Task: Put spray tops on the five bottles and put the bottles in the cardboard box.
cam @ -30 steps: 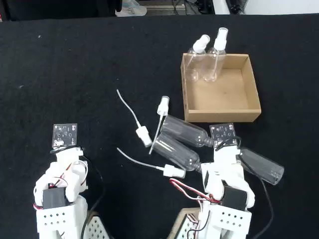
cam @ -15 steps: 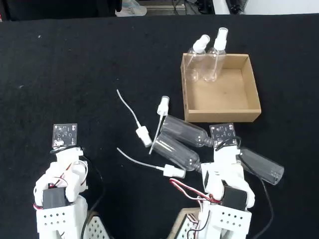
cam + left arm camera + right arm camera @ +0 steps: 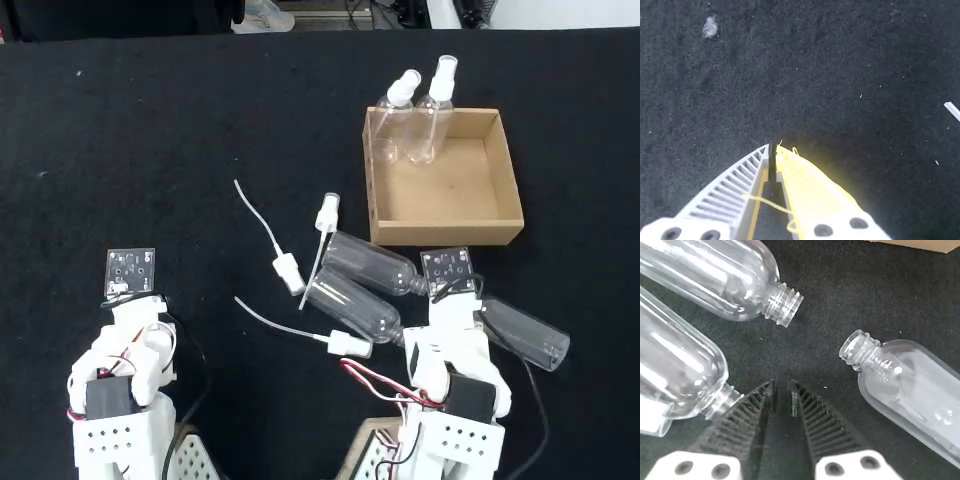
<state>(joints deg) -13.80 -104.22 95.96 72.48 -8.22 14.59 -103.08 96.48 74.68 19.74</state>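
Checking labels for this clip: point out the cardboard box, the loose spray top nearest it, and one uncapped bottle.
cardboard box [image 3: 490, 234]: high view, front wall.
loose spray top [image 3: 327, 213]: high view, white head.
uncapped bottle [image 3: 912, 377]: right wrist view, clear body.

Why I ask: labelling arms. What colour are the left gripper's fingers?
Fingers: one white, one yellow; left wrist view.

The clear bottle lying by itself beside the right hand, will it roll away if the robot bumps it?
Probably: the bottle is round and lies on its side, so a nudge may roll it. It looks empty and thin-walled, so likely light. Its smooth shiny plastic might slip in the right hand.
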